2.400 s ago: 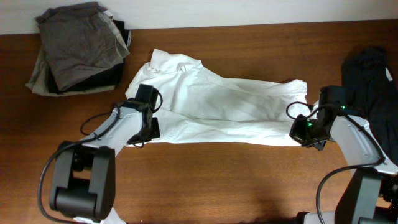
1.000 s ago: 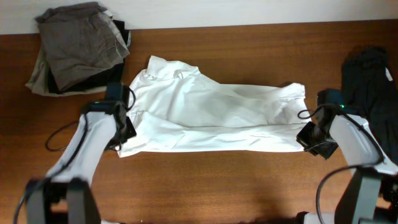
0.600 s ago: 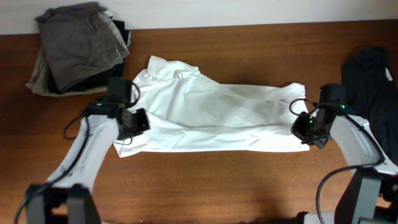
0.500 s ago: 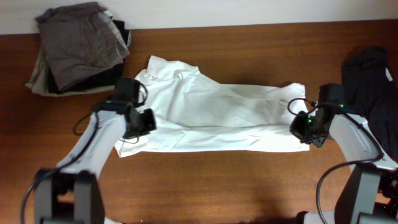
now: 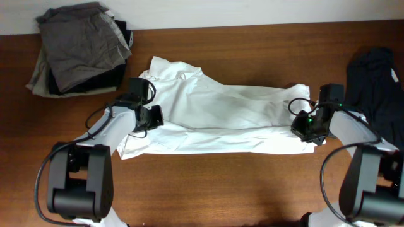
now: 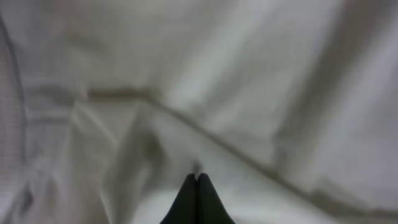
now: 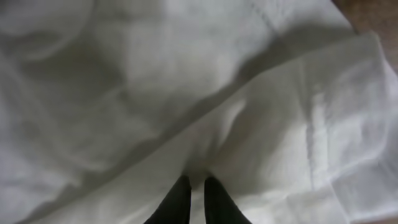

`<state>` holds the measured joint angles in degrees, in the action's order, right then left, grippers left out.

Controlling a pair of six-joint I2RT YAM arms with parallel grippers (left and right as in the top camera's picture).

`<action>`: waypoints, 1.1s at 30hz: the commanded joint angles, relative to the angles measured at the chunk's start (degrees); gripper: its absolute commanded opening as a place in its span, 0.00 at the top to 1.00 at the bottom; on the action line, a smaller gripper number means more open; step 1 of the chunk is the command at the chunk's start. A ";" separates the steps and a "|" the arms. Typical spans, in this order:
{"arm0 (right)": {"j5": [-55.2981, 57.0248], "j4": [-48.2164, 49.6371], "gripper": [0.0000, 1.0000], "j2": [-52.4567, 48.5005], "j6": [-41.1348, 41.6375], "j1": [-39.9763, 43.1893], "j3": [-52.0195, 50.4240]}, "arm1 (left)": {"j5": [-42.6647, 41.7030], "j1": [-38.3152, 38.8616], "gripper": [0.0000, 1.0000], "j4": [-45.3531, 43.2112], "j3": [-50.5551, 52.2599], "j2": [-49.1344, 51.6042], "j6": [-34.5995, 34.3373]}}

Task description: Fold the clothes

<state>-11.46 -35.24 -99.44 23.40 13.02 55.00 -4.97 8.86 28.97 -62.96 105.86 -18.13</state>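
Both arms have come in from the ends of the white collared shirt (image 5: 221, 107), which lies in a long band across the middle of the brown wooden table (image 5: 221, 189). The left gripper (image 5: 149, 117) has left the shirt's outer edge and now sits over the cloth near the collar. The right gripper (image 5: 302, 126) has edged inward at the hem end. The shirt itself has barely shifted, so I take the stretching-out as finished and a fresh hold for the next fold as under way.

In its wrist view the left gripper's fingers (image 6: 197, 186) are pressed together, and whether cloth is caught I cannot tell. The right gripper's fingers (image 7: 180, 199) are almost closed, over a ridge of shirt.

I count one white shirt, one pile of folded grey-brown and dark clothes (image 5: 79, 44) at the far left corner, and one crumpled black garment (image 5: 379, 82) by the right arm.
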 commanded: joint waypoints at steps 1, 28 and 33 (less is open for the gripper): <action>3.21 2.47 0.86 -1.95 -0.46 0.13 0.39 | 4.90 -0.42 0.99 -3.19 0.00 2.75 1.53; 10.05 -16.72 0.31 -1.86 -4.74 0.11 30.58 | 14.21 -3.72 0.92 9.77 -18.23 -1.11 5.90; 1.81 -16.63 0.05 -1.95 -7.96 0.11 36.61 | -4.00 -2.12 0.50 9.42 -24.48 -1.09 11.39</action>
<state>-2.81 -51.79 -101.54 18.39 13.04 88.55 5.69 5.52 38.98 -83.59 106.63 -10.96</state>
